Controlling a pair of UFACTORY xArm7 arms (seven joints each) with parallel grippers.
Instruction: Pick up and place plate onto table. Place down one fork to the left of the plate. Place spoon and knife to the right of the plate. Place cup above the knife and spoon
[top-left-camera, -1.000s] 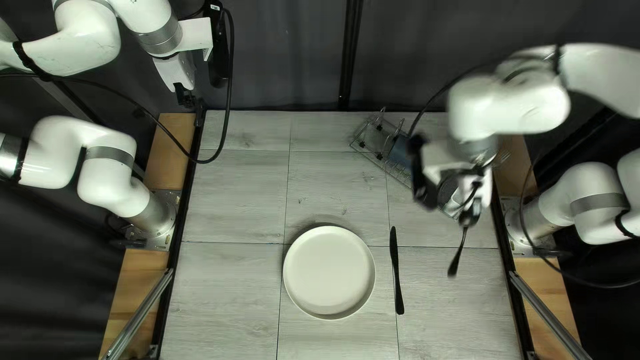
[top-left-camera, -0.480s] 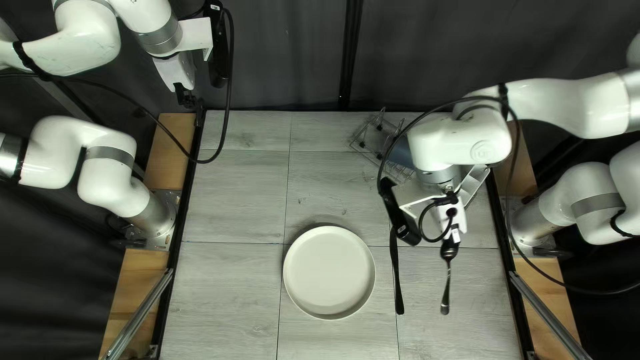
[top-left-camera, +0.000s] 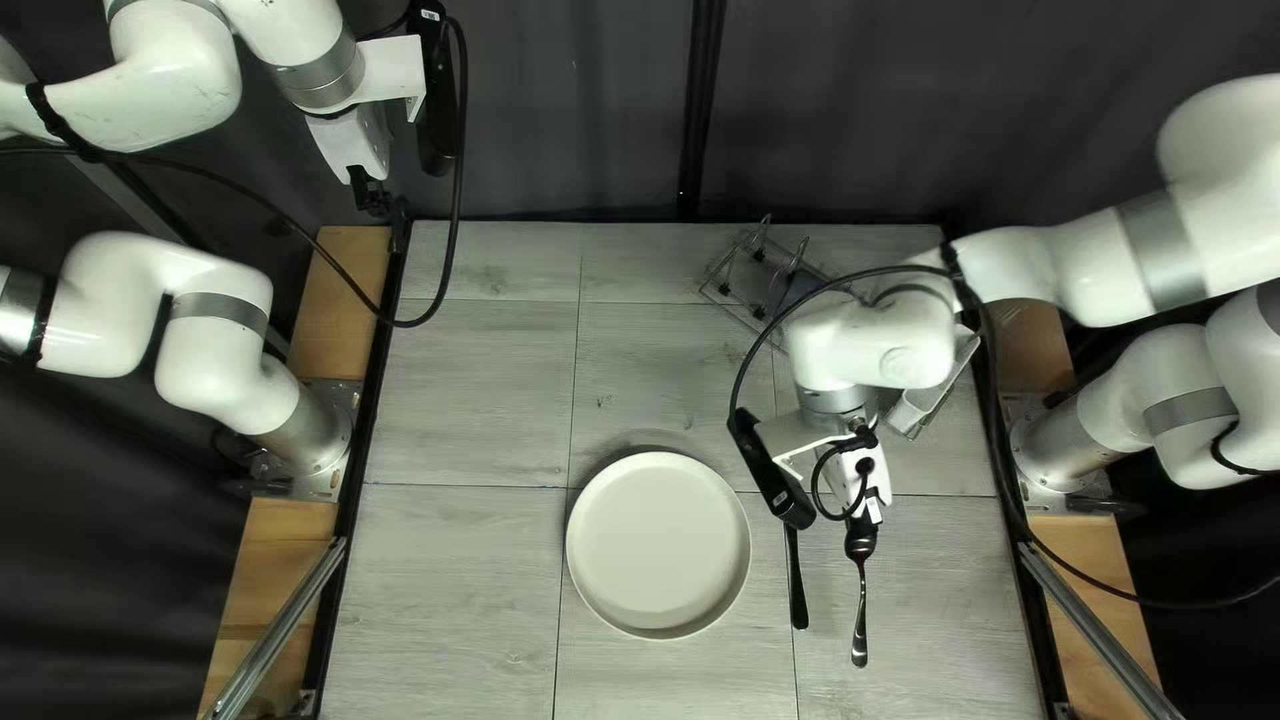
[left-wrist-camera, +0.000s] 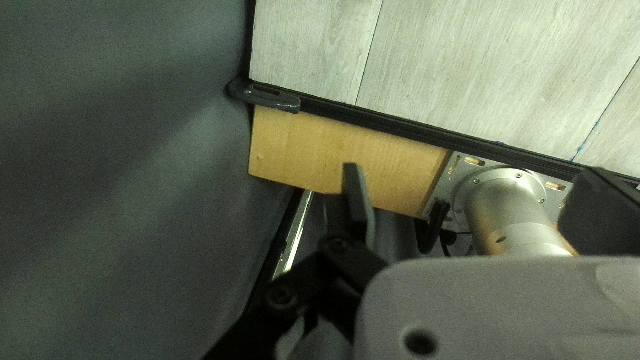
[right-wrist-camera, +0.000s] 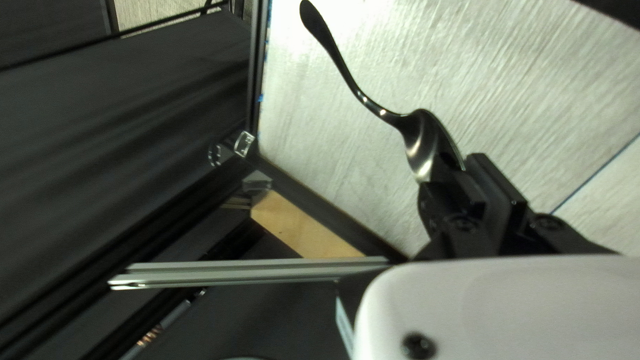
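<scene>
A white plate [top-left-camera: 658,544] sits on the pale, wood-grained counter [top-left-camera: 467,600], flanked on its right by a knife [top-left-camera: 798,587] and, farther out on that same side, a spoon [top-left-camera: 860,614] in the grip of the robot's right hand [top-left-camera: 862,536]. The spoon is clenched at its bowl between both black fingers, its slender handle pointing toward the counter's near edge; whether it touches the surface cannot be told. The knife lies just beside the plate, apart from it, its dark handle toward the near edge and its other end hidden beneath equipment on the right arm [top-left-camera: 1067,267]. Beyond the plate and to its right, a wire rack [top-left-camera: 754,274] stands near the far edge, partly covered by the same arm. Well apart from the plate, beyond it and to its left, the robot's left hand [top-left-camera: 371,198] hangs at the counter's far corner, released, its two fingers spread wide with nothing between them. Left of the plate, past the counter's dark border, runs a strip of light wood [top-left-camera: 340,300].
</scene>
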